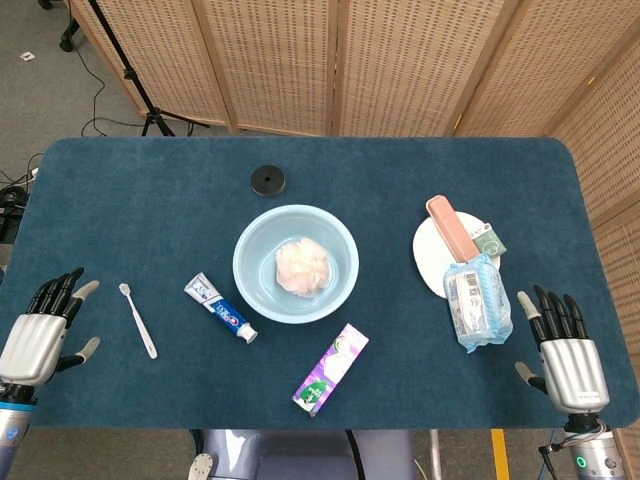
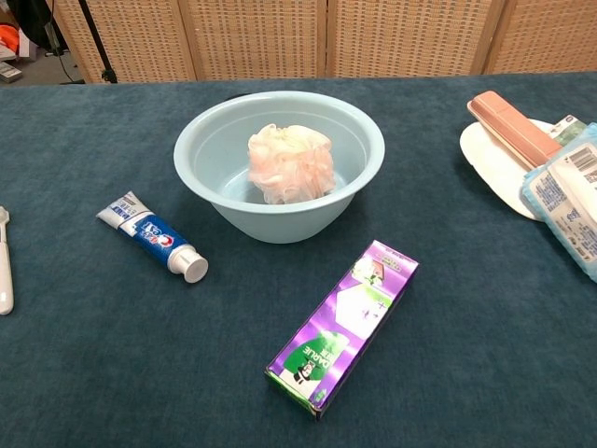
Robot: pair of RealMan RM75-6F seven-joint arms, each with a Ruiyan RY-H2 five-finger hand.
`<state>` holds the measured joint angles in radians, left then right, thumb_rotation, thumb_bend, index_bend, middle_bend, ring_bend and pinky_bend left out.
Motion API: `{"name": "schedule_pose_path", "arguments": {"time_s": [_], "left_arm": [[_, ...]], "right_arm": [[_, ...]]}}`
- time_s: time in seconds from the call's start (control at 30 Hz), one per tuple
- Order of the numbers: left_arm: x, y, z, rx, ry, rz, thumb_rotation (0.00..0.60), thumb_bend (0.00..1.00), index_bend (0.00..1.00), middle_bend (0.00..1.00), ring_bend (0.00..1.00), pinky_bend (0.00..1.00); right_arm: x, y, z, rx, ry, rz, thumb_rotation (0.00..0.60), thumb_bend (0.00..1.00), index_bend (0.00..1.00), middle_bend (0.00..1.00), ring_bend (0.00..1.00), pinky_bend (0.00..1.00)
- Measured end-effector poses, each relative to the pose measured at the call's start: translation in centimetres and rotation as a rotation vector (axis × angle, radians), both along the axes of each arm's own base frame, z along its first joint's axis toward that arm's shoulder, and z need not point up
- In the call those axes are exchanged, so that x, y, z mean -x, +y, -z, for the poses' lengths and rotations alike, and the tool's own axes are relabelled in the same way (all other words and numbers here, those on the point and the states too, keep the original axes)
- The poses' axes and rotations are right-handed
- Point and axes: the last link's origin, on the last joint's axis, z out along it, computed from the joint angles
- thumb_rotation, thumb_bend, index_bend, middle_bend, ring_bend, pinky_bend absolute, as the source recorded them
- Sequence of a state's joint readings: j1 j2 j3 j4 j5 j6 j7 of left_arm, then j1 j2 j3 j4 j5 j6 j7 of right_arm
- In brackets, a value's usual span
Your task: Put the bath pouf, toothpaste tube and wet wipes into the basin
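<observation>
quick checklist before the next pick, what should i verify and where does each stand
1. Bath pouf inside the basin: ok.
2. Toothpaste tube reachable: ok, it lies flat on the table left of the basin, nothing on it, cap pointing toward the table's front edge.
3. Wet wipes free to lift: cannot tell, the pack overlaps the white plate and sits against the pink case.
4. Left hand empty and open: ok.
5. Right hand empty and open: ok.
6. Room left in the basin: ok, floor shows around the pouf.
</observation>
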<state>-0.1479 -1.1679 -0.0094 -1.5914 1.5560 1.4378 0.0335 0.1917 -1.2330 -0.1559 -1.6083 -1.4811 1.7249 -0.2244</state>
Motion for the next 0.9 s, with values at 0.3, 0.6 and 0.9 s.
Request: {"name": "schedule_pose_path", "arguments": {"time_s": [0.3,0.6,0.9], "left_arm": [[-0.5,-0.1,0.9,0.074,-0.006,-0.008,0.6,0.26,0.15,0.0,0.0,0.09],[-2.2,2.1,0.9,0.163,0.036,0.006,0.6,0.26,0.18,0.0,0.0,0.09],[-3.8,6.2,1.8,0.319,0.077,-0.02,0.6,0.27,0.28,0.0,0.0,0.09]], "right_arm": [[0.7,0.4,-1.4,0.047,-0.036,-0.01,0.6,0.06,0.0,0.0,0.0,0.0],[0.8,0.4,-1.7,0.042,-0.052,-0.005,0.6,0.06,0.0,0.0,0.0,0.0],[0.8,0.5,-1.9,0.049,-0.068,-0.011,0.6,0.06,0.0,0.0,0.0,0.0]]}}
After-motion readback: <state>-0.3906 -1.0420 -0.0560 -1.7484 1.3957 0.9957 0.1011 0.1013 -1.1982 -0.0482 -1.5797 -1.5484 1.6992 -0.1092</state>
